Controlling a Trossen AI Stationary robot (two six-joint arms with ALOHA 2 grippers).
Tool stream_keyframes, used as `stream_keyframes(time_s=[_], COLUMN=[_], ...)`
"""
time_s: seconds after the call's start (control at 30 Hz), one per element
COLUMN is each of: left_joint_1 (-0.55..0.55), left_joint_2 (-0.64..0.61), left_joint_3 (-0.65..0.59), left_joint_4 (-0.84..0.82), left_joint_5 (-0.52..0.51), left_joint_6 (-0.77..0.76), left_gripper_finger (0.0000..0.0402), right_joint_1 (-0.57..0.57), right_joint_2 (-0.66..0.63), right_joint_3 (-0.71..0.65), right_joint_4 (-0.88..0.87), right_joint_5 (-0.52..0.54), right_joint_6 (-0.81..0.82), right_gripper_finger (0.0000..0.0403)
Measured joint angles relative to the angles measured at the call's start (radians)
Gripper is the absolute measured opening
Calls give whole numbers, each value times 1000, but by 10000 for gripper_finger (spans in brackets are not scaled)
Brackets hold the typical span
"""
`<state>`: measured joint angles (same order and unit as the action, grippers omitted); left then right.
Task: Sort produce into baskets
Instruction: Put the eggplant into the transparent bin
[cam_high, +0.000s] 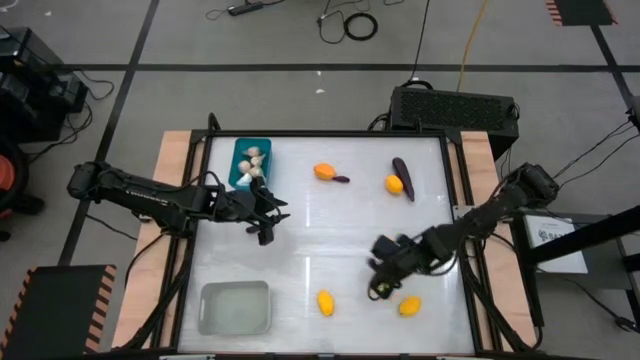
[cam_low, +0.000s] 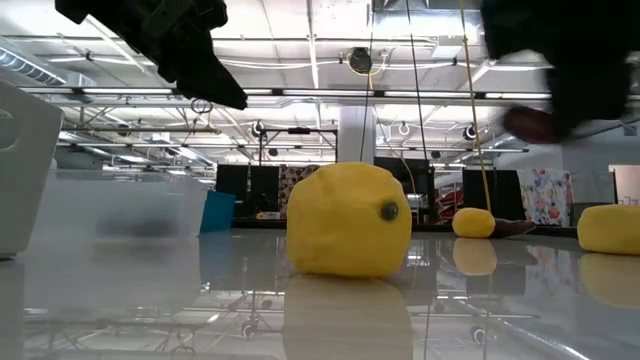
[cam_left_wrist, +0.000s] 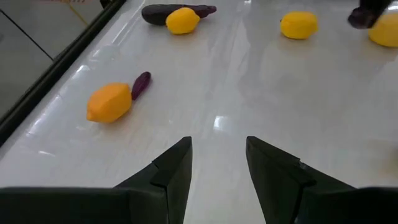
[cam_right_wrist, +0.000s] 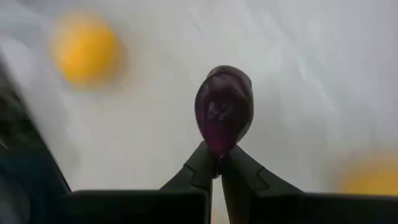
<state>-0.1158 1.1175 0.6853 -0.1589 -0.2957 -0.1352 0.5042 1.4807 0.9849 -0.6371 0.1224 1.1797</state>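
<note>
My right gripper (cam_high: 380, 287) is above the table's near right part, shut on a small dark purple eggplant (cam_right_wrist: 224, 106). Two lemons (cam_high: 325, 302) (cam_high: 409, 306) lie on the table near it. Farther back lie a lemon (cam_high: 325, 172) with a small eggplant (cam_high: 341, 180) touching it, and a lemon (cam_high: 394, 184) beside a long eggplant (cam_high: 402, 176). The teal basket (cam_high: 250, 160) at the far left holds garlic bulbs (cam_high: 254, 160). My left gripper (cam_left_wrist: 217, 155) hovers just in front of that basket, a small gap between its fingers and nothing in it. The pale translucent basket (cam_high: 235, 307) stands at the near left. My right gripper pinches one end of the eggplant (cam_right_wrist: 219, 144) between its two fingertips (cam_right_wrist: 200, 163). The fingers slant steeply down, and the eggplant sticks out beyond them in line with them. It hangs clear of the table, as the low view shows (cam_low: 530, 122).
A black box with cables (cam_high: 455, 105) sits beyond the table's far right edge. Wooden side rails (cam_high: 170, 180) run along the table's left and right. The white table top between the two arms is bare (cam_high: 320, 240).
</note>
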Motion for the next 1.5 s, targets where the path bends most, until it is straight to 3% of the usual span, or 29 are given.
stream_keyframes(time_s=[0.13,0.23,0.43,0.63,0.87,1.03,1.2,1.5], left_joint_1=[0,0,0,0,0,0,0,0], left_joint_2=[0,0,-7,-8,-8,-8,-8,-8], left_joint_3=[0,0,1,1,1,1,1,0], left_joint_4=[-6,-41,-193,-365,-399,-444,-454,-454], left_joint_5=[-31,-120,-442,-571,-649,-690,-721,-708], left_joint_6=[19,21,-17,-30,-16,-17,-38,-44], left_gripper_finger=[160,160,160,160,160,160,160,160], right_joint_1=[-97,-175,-294,-391,-452,-462,-476,-503], right_joint_2=[2,32,173,418,699,807,842,836], right_joint_3=[7,9,9,74,400,576,661,670], right_joint_4=[313,589,982,1304,1198,1006,896,856], right_joint_5=[155,166,152,-22,-200,-226,-225,-268], right_joint_6=[-272,-460,-712,-749,-751,-786,-811,-810], right_gripper_finger=[12,12,12,12,15,36,65,130])
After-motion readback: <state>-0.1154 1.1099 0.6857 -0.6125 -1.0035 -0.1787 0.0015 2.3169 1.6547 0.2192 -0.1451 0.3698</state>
